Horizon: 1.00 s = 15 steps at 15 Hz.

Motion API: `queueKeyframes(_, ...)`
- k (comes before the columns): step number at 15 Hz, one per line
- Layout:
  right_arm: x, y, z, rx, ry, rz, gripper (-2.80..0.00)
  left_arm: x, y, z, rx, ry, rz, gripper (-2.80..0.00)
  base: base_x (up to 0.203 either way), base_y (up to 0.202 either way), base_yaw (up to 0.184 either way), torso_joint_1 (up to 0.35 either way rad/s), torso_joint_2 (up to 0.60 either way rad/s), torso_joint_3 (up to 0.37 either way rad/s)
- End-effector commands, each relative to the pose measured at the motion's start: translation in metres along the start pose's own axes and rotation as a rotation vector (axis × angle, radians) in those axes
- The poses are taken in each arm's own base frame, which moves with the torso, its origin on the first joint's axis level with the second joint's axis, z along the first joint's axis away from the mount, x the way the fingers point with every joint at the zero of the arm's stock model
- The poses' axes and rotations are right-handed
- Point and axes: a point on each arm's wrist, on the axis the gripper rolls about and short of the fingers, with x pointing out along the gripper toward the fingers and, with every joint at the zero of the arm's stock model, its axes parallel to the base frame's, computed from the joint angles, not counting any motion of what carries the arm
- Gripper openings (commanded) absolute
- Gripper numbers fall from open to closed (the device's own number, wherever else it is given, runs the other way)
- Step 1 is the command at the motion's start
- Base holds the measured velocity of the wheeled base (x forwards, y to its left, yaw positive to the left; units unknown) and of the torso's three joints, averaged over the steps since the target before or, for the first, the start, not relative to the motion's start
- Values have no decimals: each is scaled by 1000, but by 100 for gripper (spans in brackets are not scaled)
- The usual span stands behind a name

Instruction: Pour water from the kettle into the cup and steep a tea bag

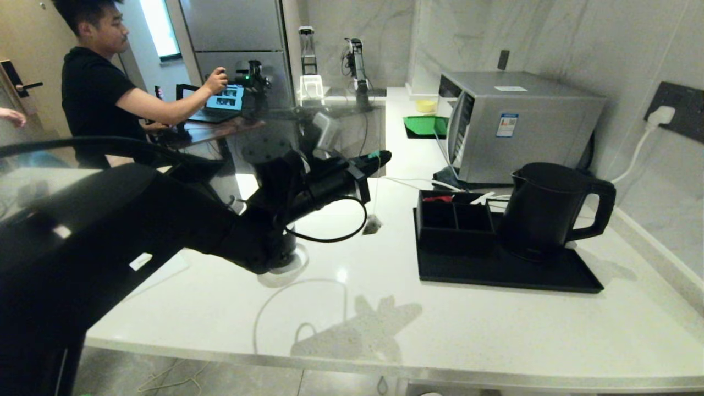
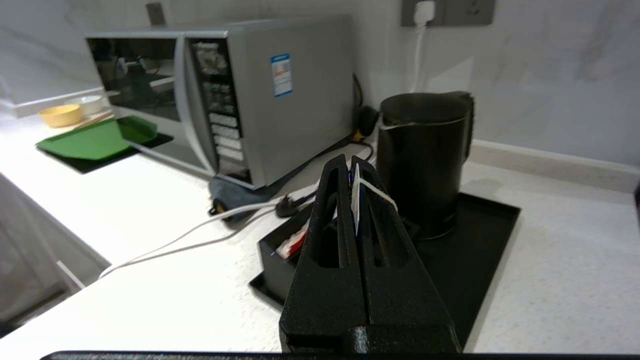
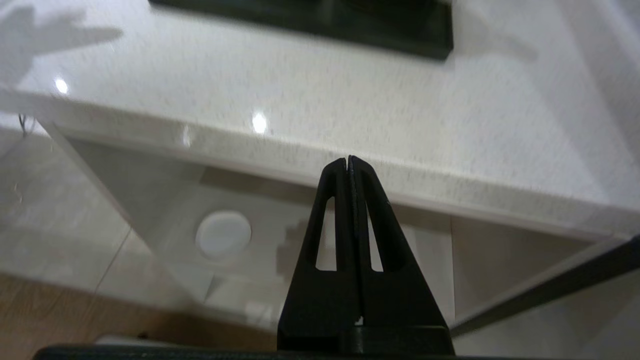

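Above the counter [image 1: 495,330], left of the tray [image 1: 506,272], the tea bag [image 1: 372,224] is hung by its string from the left gripper [image 1: 379,158], clamped on the tag; it should be lowered w/o swing, approx. centred over the cup, mostly hidden under the arm.

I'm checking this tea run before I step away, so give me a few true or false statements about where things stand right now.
1. The left claw pinches the tag of the tea bag, which dangles on its string above the counter. True.
2. The kettle lies tipped over on the counter. False: it stands upright on the black tray.
3. The right claw is shut and holds nothing. True.
4. The tea bag sits inside the compartment box. False: it hangs in the air beside the box, nearer the robot's left.
5. The microwave stands behind the kettle. True.
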Motion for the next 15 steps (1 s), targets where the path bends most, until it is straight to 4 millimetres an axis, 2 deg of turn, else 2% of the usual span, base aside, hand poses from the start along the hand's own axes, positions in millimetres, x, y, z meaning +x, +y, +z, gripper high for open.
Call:
queueKeyframes(1,-5,0,-2,-5,-63,-6,-280,-3,5,-1,3,-1,10,-280,0,0,0,0,0,0)
queueKeyframes(5,-13,1,-5,-12,-178,-22,-280,-3,6,1,6,-6,16,-280,0,0,0,0,0,0)
queueKeyframes(8,-13,2,-5,-13,-179,-23,-280,-4,6,6,11,-13,22,-280,0,0,0,0,0,0)
queueKeyframes(15,-13,2,-5,-12,-178,-24,-280,-24,25,40,61,-56,84,-280,0,0,0,0,0,0)
